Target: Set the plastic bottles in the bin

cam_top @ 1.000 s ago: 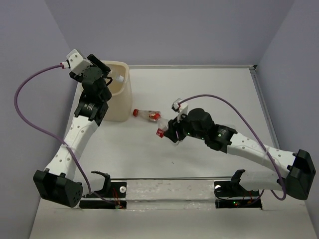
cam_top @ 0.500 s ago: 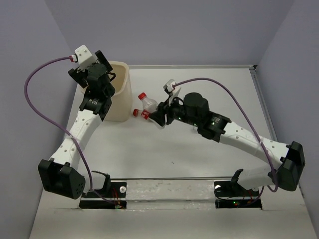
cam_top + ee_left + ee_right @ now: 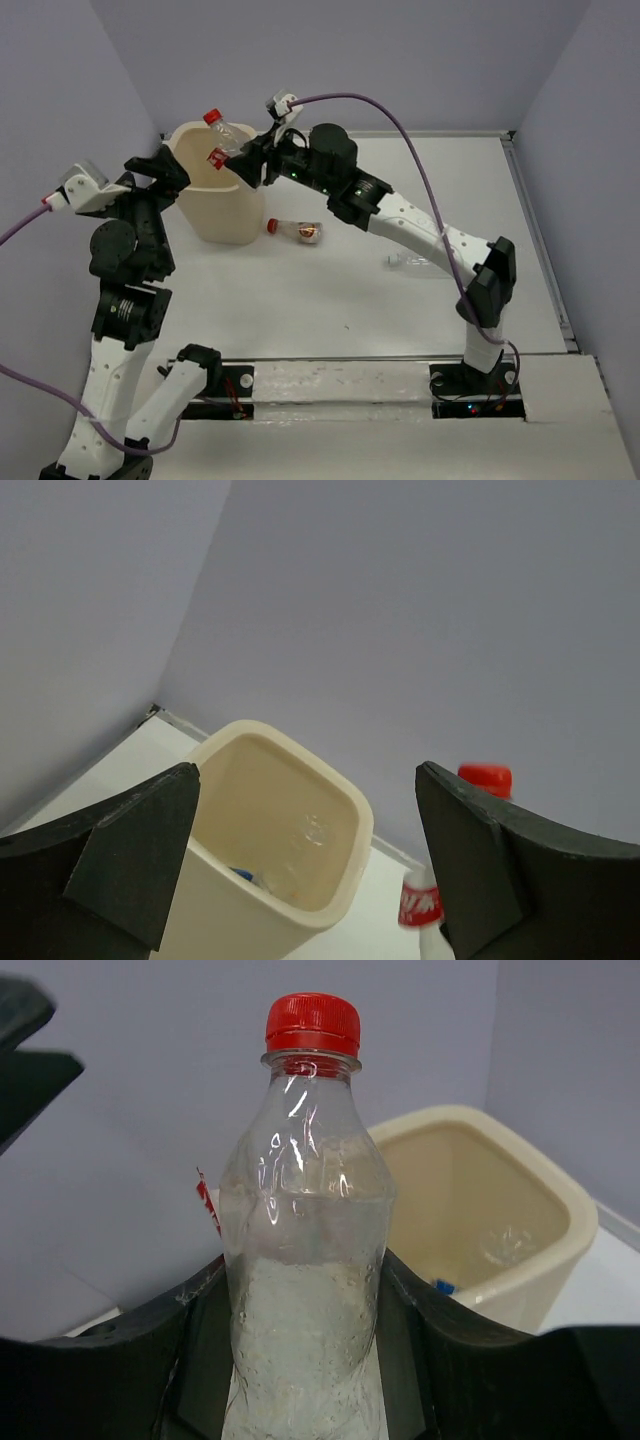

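At the bin's [image 3: 215, 215] rim: a red-capped bottle [image 3: 226, 140] held high

Your right pincer [image 3: 240, 160] is clamped on the lower body of the red-capped bottle. The bottle is upright, cap up, lifted off the table [image 3: 400, 330] just beside the cream bin's right rim. You cannot tell whether it is over the opening. Your left pincer [image 3: 160, 172] hangs wide apart, holding nothing, near the bin's left side. A blue scrap [image 3: 240, 873] shows deep inside the bin. On the table lie a brown-patched bottle [image 3: 295, 231] near the bin and a clear bottle [image 3: 415, 262] partly behind your right arm.
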### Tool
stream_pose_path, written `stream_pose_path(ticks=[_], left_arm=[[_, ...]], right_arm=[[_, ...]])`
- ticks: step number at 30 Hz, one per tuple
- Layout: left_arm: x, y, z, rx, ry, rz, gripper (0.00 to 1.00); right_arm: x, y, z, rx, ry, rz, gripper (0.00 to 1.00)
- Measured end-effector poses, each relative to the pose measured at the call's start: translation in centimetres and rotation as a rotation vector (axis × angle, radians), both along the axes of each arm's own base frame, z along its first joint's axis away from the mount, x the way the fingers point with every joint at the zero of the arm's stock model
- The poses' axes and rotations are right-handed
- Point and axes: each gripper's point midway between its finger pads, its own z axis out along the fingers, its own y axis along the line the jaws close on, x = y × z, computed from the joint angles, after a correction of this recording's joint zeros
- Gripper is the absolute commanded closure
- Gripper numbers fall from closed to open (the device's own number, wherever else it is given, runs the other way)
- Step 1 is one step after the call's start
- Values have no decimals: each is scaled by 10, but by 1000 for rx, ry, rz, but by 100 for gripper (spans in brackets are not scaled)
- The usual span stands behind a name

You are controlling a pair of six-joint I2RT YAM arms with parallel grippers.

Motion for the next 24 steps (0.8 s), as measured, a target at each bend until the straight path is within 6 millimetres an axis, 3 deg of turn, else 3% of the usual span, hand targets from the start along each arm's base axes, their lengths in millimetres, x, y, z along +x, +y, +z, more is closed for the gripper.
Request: stream_pose_path(ticks=[2, 3, 8, 10, 11, 12, 15, 19, 24], left_arm=[[-20, 5, -7, -20, -24, -8, 1], [-27, 6, -20, -27, -12, -10, 1], [-34, 6, -79, -20, 106, -21, 1], [-36, 5, -96, -19, 148, -30, 1], [-38, 4, -100, -20, 159, -35, 1], [-40, 4, -103, -24, 165, -39, 1], [-50, 3, -105, -46, 153, -62, 1], [-60, -1, -104, -80, 134, -101, 1], [-59, -11, -117, -107, 175, -150, 1]], right_arm=[[12, 17, 9, 34, -26, 4, 77], [18, 26, 11, 44, -33, 4, 77], [51, 68, 13, 114, -85, 0, 77], [61, 79, 6, 128, -90, -9, 69], [69, 88, -3, 138, -94, -15, 61], [75, 95, -10, 147, -97, -20, 39], [86, 105, -32, 143, -96, -33, 17], [95, 112, -61, 100, -100, -50, 10], [87, 101, -56, 80, -109, -53, 12]])
